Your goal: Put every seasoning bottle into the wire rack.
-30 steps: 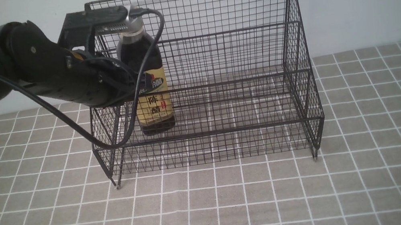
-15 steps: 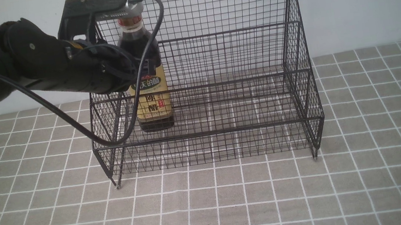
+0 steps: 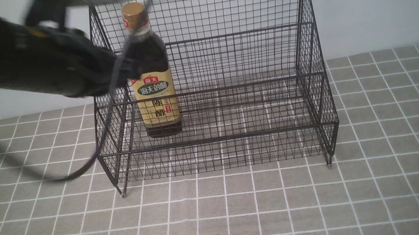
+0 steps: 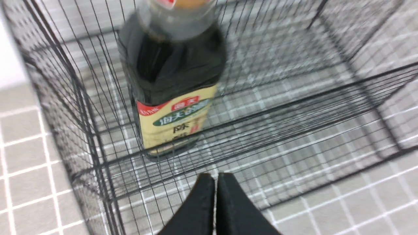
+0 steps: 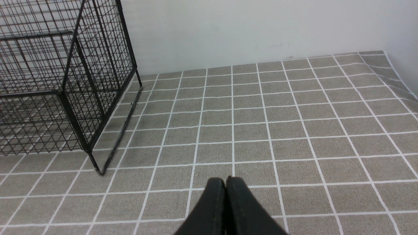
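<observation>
Now that my left end effector [image 4: 215,179] has let go, I am pulling it back, fingers pressing together on nothing. The seasoning bottle [image 3: 152,80] is standing upright in the wire rack [image 3: 259,132], near its left side, so that one looks done.

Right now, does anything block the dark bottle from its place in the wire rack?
Nothing visible does: the gold-capped bottle of near-black liquid already stands upright inside the dark wire mesh rack, near its left side. The left claw is shut, apart from it.
</observation>
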